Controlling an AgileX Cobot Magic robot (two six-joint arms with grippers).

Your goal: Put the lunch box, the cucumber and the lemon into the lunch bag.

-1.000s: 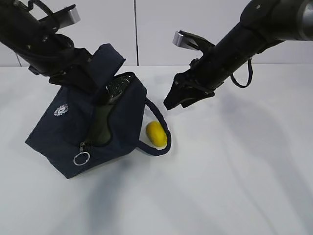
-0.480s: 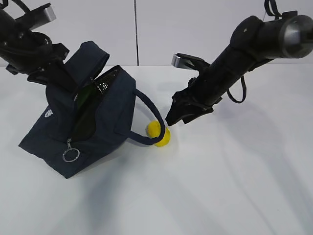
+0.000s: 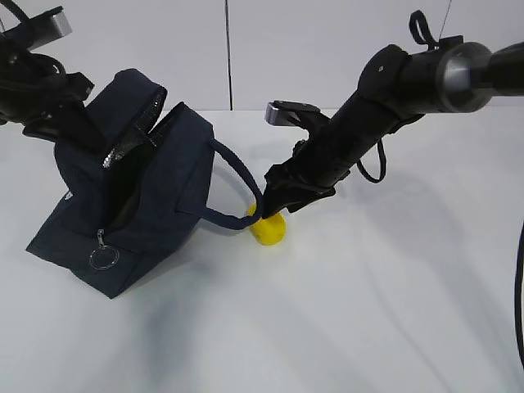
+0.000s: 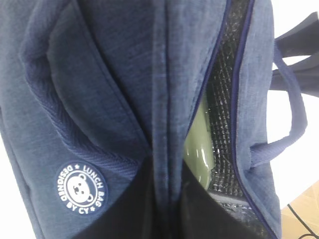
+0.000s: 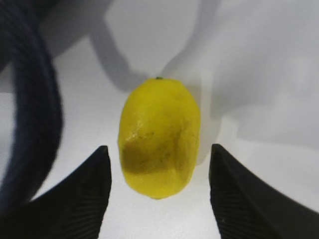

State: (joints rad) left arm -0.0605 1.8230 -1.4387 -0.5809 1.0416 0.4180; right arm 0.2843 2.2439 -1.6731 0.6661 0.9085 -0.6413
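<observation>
White tabletop point(image 3: 393, 311) is filling most of my outside view, with a pale wall running behind it. On the left I am seeing the navy lunch bag point(image 3: 155, 205) tipped up at a slant, its zipper gaping and the silver ring pull point(image 3: 101, 259) hanging near the low corner. My left gripper point(image 3: 82, 131) is sitting at the bag's raised upper edge; its tips are buried in the fabric, so I am not making them out directly, but the jaws are pinched together on the bag, holding that edge up off the table. From the left wrist I am looking down the open slot: a pale green lid, the lunch box point(image 4: 197, 149), is showing against the silvery lining, mostly hidden by the cloth. The cucumber is not showing to me anywhere; the dark inside is hiding whatever else lies there. A round white bear logo point(image 4: 80, 188) is facing the camera.

The lemon point(image 3: 268, 228) is lying on the table just beside the bag, partly covered by the loop handle point(image 3: 237, 184) and by my right gripper point(image 3: 270, 214). In the right wrist view the jaws are standing apart, one finger point(image 5: 82, 199) on each side of the lemon, not touching it, the handle blurring past on the left.
</observation>
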